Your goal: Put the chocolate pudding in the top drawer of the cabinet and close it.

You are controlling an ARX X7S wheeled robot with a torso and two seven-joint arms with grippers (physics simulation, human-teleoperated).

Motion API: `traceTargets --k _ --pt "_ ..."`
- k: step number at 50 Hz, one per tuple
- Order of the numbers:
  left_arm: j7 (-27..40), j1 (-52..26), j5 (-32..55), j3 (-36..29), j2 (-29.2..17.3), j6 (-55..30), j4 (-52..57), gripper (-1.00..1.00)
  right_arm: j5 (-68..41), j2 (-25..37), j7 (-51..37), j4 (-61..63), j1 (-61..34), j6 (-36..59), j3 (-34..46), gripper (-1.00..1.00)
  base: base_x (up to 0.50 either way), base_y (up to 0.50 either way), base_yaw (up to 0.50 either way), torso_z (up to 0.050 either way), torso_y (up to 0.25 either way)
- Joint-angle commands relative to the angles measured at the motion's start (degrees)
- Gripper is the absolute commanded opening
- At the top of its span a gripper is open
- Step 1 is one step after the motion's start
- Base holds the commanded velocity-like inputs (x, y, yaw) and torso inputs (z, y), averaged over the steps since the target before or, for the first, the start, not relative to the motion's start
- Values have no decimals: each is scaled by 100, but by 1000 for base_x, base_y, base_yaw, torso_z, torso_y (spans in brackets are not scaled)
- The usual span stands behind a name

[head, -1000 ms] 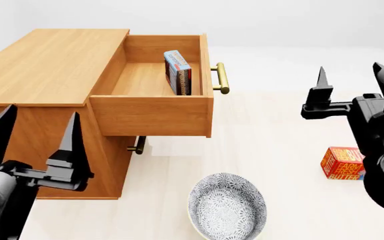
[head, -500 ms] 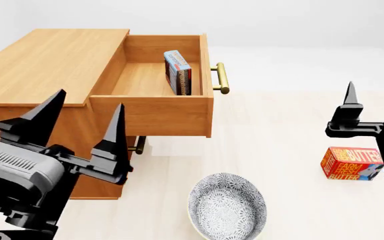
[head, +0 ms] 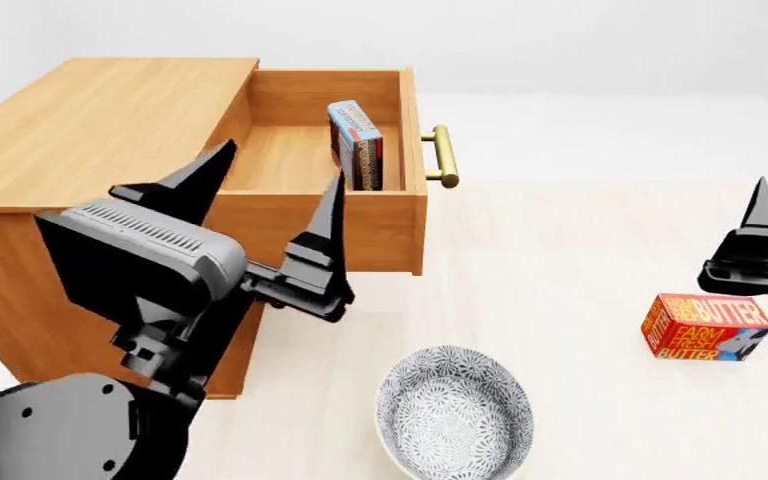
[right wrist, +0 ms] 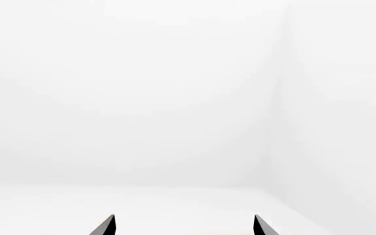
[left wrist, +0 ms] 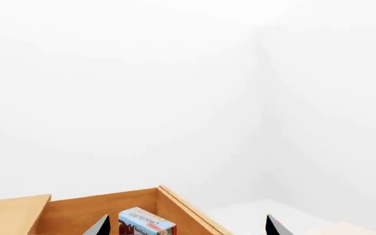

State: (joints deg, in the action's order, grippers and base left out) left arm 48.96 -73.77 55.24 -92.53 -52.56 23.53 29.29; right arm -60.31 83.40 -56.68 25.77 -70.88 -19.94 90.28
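Bright even overhead light, soft faint shadows, sharp renders, no glare, no blur.

Chocolate pudding [head: 356,144] upright on edge inside open top drawer [head: 307,229].

setting: simulated room, bare and staged, loosely domestic. evidence: plain white walls meeting at a corner in both wrist views, pale wood-look floor [head: 584,250], flat even light, no clutter. furnishings are household type: an orange-brown wooden cabinet [head: 84,130] with brass bar handle [head: 443,156], a patterned grey-white bowl [head: 454,410] on the floor, a red-orange "farm fresh butter" box [head: 704,327] lying on the floor well apart from the cabinet. grocery items plus a bowl suggest a kitchen-like mock-up, rendered rather than real
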Motion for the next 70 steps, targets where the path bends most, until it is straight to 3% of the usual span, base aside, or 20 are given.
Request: traceTargets --k 1,21,43,70 --pt "-89 -356 725 178 891 -330 -440 100 107 227 -122 75 123 -212 49 100 0 0 0 0 0" --pt "288 -755 1378 380 2517 -851 -1235 100 201 528 -120 221 226 -297 98 100 0 0 0 0 0" --pt "-207 -1006 1917 397 3868 -1347 -2639 100 132 565 -29 173 232 -250 59 100 0 0 0 0 0" --pt "-13 -1095 1663 234 4368 -1591 -2467 100 93 492 95 -66 407 -568 165 100 0 0 0 0 0"
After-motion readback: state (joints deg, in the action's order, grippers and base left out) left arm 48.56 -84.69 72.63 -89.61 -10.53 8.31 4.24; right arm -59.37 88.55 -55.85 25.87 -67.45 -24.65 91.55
